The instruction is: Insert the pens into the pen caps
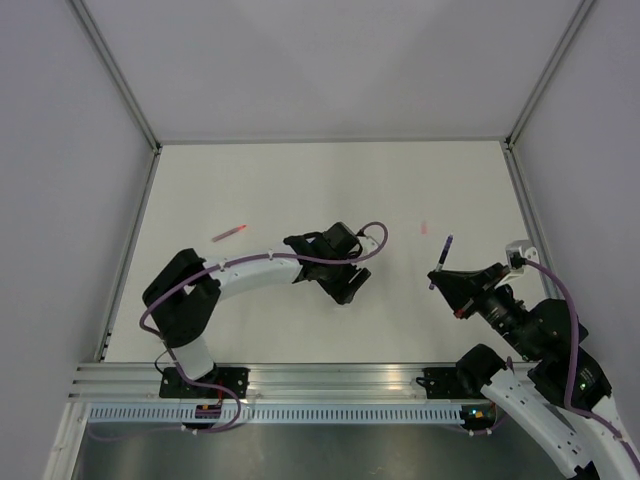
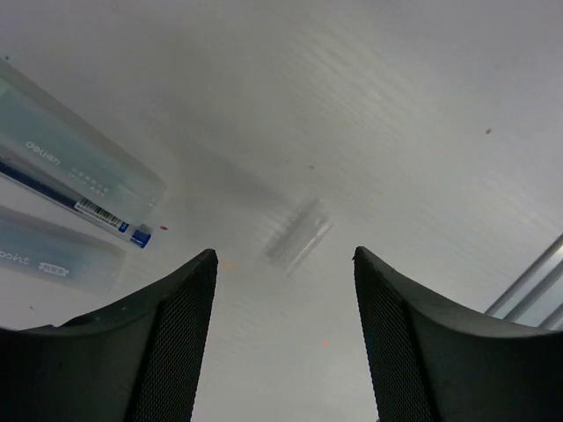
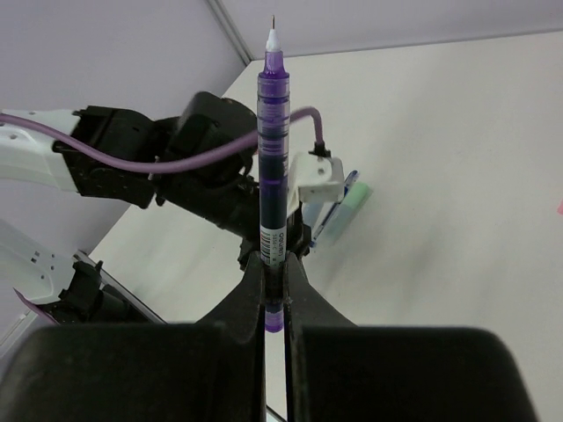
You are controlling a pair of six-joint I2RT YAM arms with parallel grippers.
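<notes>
White tabletop (image 1: 300, 190) between pale walls carries a red-pink pen (image 1: 229, 233) far left. The left gripper (image 2: 281, 255) hangs over it with fingers spread, a blurred clear cap (image 2: 299, 233) lying below the gap. Two pale blue objects (image 2: 79, 158) lie beside a blue pen (image 2: 79, 204); their contents are unclear. The right gripper (image 3: 274, 264) pinches an uncapped purple pen (image 3: 273, 158) upright.

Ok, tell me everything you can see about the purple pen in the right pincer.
The purple pen is a slim, translucent plastic barrel with darker ink inside, a white cone and a fine needle tip, uncapped. A small printed label sits low on it. The right pincer is shut on its lower end, with the tip pointing away, and holds it off the table.
</notes>
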